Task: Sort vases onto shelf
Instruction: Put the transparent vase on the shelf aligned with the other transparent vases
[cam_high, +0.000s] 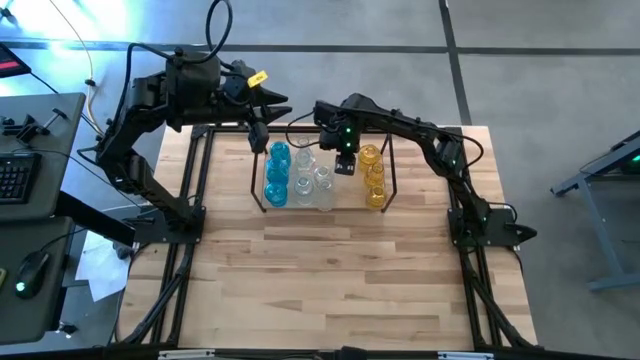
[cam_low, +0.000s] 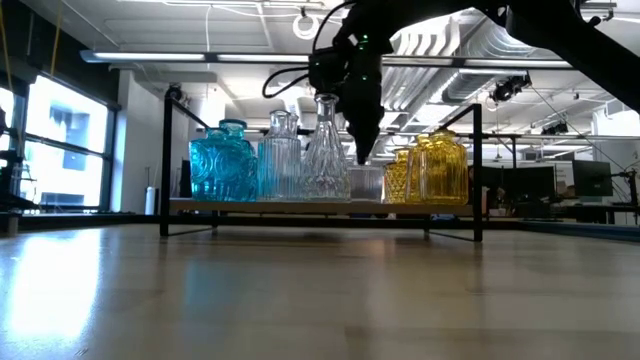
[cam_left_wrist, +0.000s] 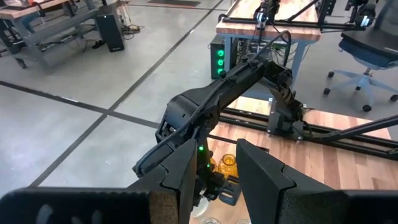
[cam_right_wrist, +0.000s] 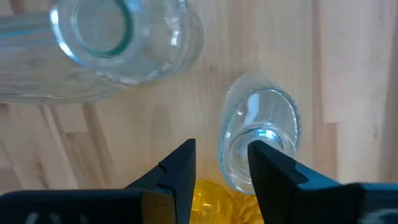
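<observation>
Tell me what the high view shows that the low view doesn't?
Only the high view shows both arms whole: the left pincer waits behind the shelf, near the blue vases. It also shows the vases in three color rows.

Only the low view shows the vases' shapes from the side, like the tall clear ribbed bottle, and the room behind.

Both show the right pincer hanging over the shelf between the clear vases and yellow vases.
</observation>
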